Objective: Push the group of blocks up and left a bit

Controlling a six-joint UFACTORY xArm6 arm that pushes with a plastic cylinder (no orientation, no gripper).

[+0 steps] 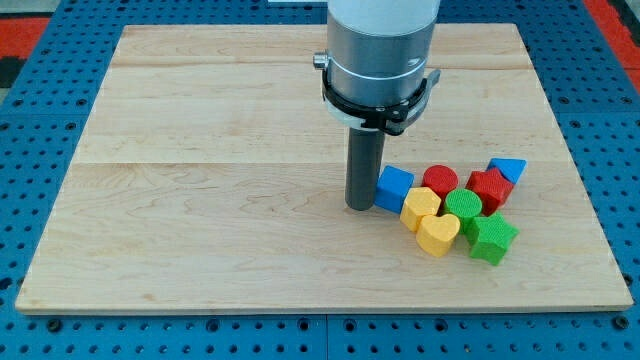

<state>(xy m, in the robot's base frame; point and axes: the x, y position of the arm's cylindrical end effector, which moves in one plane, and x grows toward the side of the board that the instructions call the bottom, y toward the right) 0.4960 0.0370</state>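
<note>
Wooden board [220, 200] on blue pegboard. You see my tip [359, 207] bare, holding nothing, touching blue cube [394, 187] at cluster's left edge. Cluster sits lower right: red cylinder [440, 181], yellow heart, yellow hexagon [437, 233], green blocks [492, 238], blue triangle [509, 168].

A white arm housing above a silver-grey cylinder ringed by a black clamp, ending in my tip [359, 207], a dark rod
</note>
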